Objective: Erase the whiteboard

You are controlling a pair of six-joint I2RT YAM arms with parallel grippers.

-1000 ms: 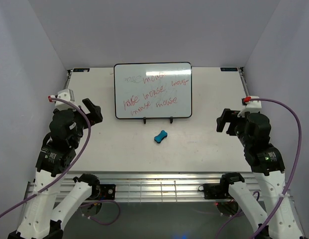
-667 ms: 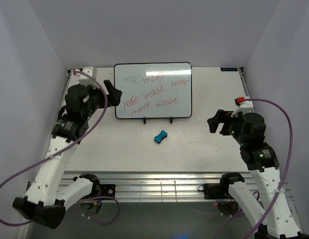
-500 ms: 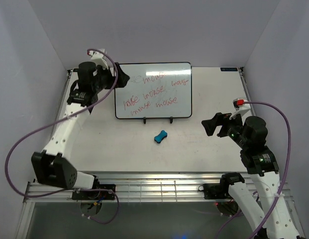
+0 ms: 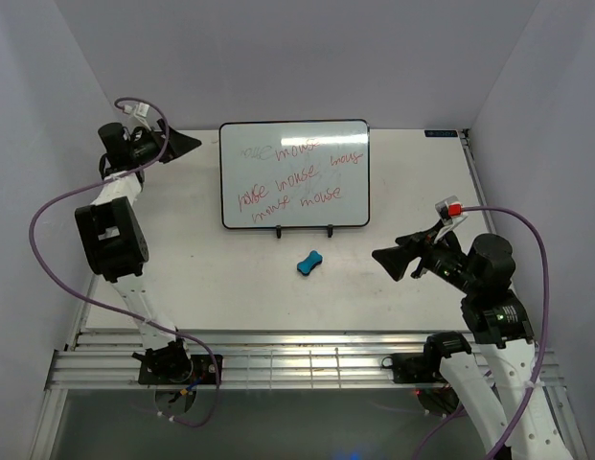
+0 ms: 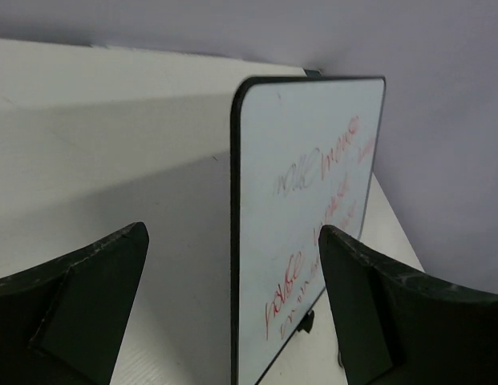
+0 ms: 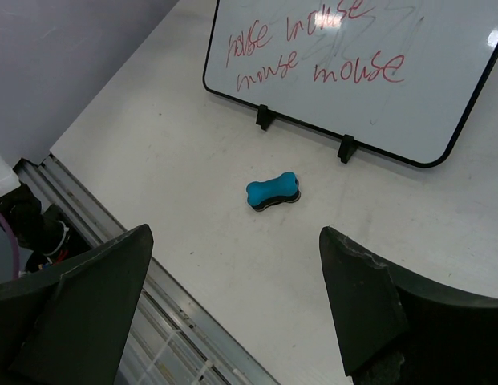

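Observation:
The whiteboard [image 4: 294,173] stands upright on a black wire stand [image 4: 304,230] at the back of the table, with red handwritten words on it. It also shows in the left wrist view [image 5: 309,216] edge-on and in the right wrist view [image 6: 369,72]. A blue bone-shaped eraser [image 4: 309,261] lies on the table in front of it, and shows in the right wrist view [image 6: 273,191]. My left gripper [image 4: 182,144] is open and empty, just left of the board's upper left corner. My right gripper [image 4: 391,259] is open and empty, right of the eraser and above the table.
The white table [image 4: 220,278] ends at a metal rail [image 4: 297,359] at the near edge. Purple-grey walls close in the left, back and right sides. Purple cables [image 4: 48,230] loop from both arms.
My left arm has swung down and back from the near left to the board's upper left corner. My right gripper has moved left and forward toward the eraser.

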